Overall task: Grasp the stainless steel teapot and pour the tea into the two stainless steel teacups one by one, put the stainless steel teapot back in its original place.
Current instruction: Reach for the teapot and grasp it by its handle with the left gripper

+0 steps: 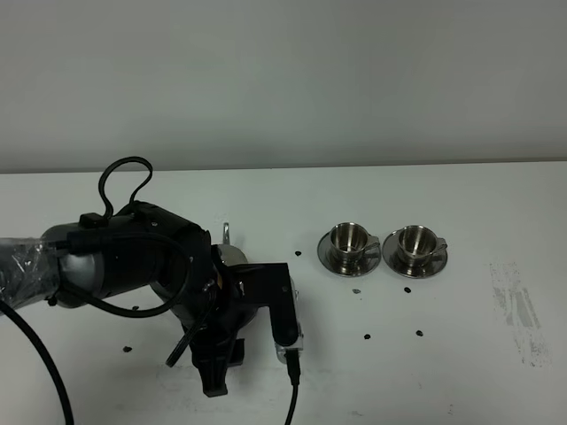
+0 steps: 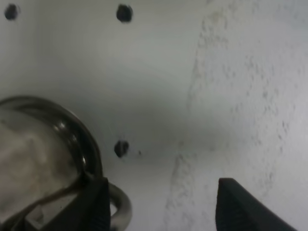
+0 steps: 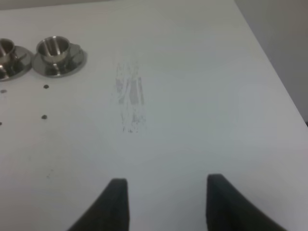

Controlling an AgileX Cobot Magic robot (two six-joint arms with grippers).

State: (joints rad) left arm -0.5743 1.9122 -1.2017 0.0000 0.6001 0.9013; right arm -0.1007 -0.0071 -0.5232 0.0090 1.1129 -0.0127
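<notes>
The stainless steel teapot (image 1: 229, 254) stands left of centre, mostly covered by my left arm (image 1: 168, 261). In the left wrist view its round body (image 2: 43, 144) and loop handle (image 2: 122, 207) show. My left gripper (image 2: 168, 207) is open just above the table, one finger (image 2: 96, 204) right beside the handle. The two stainless steel teacups (image 1: 348, 237) (image 1: 414, 240) sit on their saucers at centre right, side by side. My right gripper (image 3: 166, 202) is open and empty over bare table, with the cups (image 3: 53, 47) far from it. The round disc is hidden.
Several small dark dots (image 1: 366, 336) mark the white table in front of the cups. A grey scuffed patch (image 1: 518, 310) lies at the right. The table's right edge (image 3: 269, 62) shows in the right wrist view. A black cable (image 1: 292, 390) hangs from the left wrist.
</notes>
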